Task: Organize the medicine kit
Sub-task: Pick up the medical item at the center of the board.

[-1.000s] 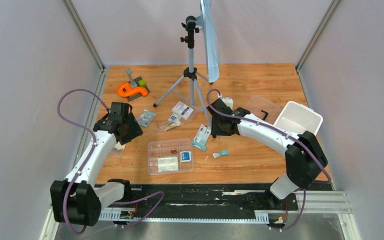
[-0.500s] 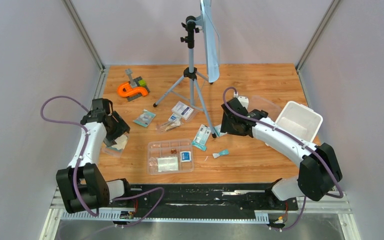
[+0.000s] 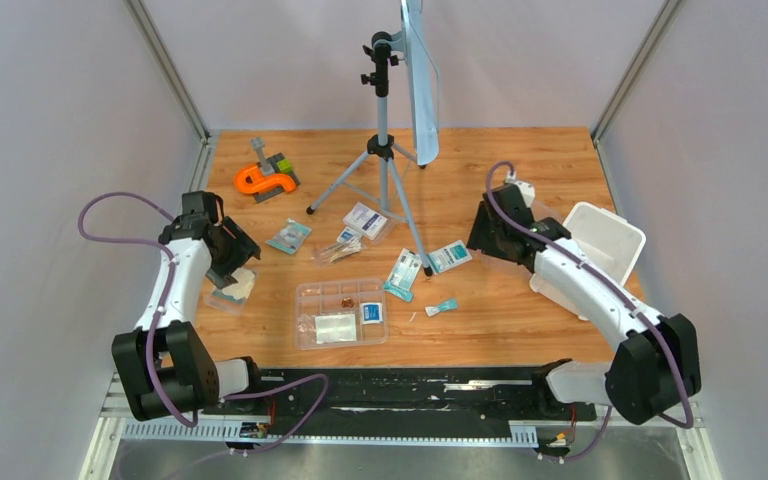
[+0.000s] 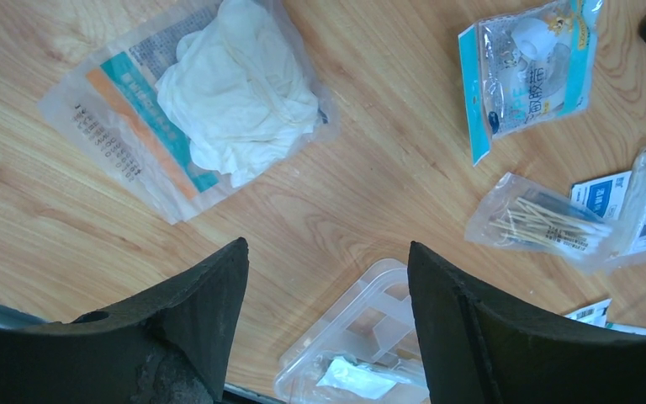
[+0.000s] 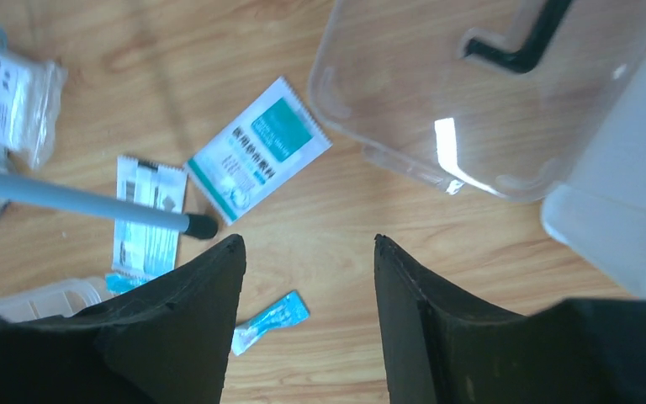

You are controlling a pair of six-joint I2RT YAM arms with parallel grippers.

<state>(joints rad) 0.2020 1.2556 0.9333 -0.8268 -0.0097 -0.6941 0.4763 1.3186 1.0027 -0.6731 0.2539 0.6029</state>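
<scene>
Mid-sort, by the look of it, with most packets not yet in the tray. Left of the tray: left gripper, jaws apart and empty, poised near a glove packet. Right of the tray and further back: right gripper, likewise spread with nothing held, hovering between a sachet and the lid, which lies off. Far right of the tray: tub, nothing visible inside.

Inside the tray: a flat white packet in a near compartment, a small blue packet just right of it, and something small and brownish behind them, too small to name.

Loose behind the tray: swab bag, box, tape packet. Loose to its right: long packet and small teal-and-white packet.

Next, probably: closing on one loose packet. Thin and flimsy, so likely calling for a low pinch at an edge, then a drop into a free compartment.
</scene>
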